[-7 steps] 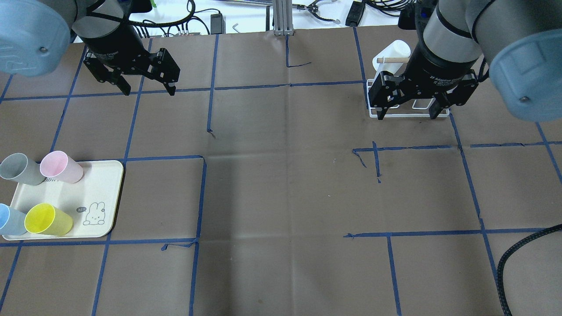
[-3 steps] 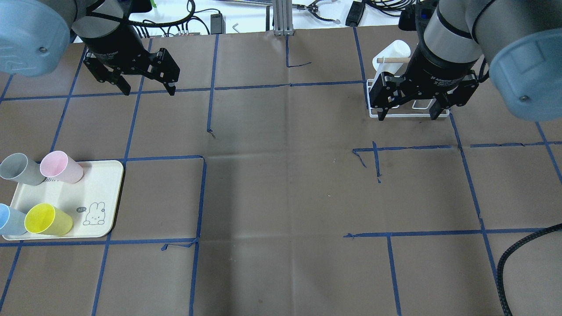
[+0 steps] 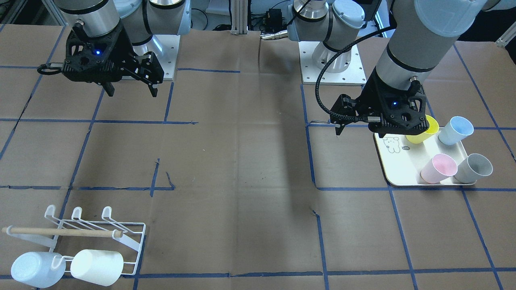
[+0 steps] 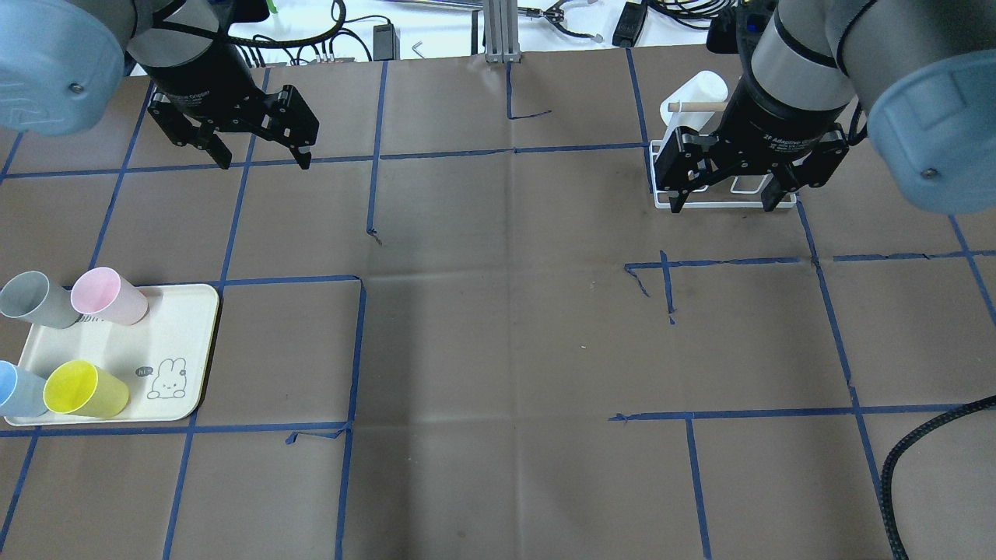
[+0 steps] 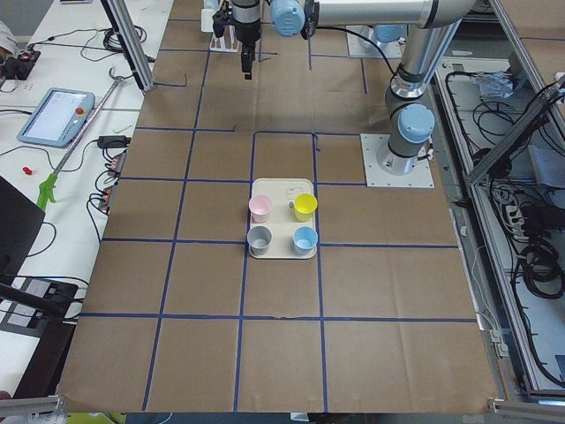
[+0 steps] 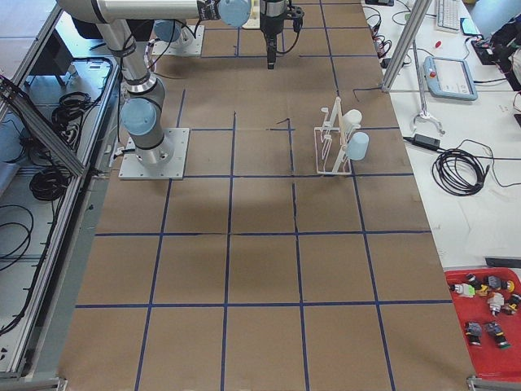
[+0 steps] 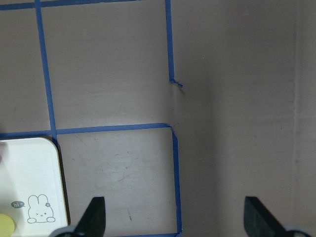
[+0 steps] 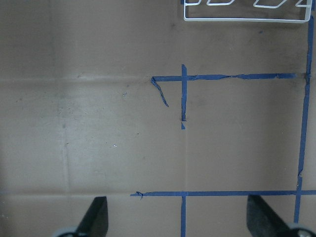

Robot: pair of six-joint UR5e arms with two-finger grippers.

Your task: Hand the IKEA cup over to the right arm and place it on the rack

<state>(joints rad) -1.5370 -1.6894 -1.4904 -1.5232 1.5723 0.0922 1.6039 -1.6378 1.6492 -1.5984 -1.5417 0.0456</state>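
Left claw (image 4: 264, 162): I see it wide, empty; cups (image 4: 82, 389) lie base-ward, outboard.
Right claw (image 4: 724, 204): wide, empty, well apart.

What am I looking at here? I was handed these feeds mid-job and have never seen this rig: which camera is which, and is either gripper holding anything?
This is a two-armed robot at a taped brown table. One camera looks down from behind the robot. One faces it across the table, so sides are mirrored. Two look along the table from its ends. One sits on each wrist, looking down past the fingertips. The left gripper and the right gripper are both open and empty. A cream tray holds a grey cup, a pink cup, a blue cup and a yellow cup. The white wire rack, on the right arm's side, already carries a pale blue cup and a white cup.
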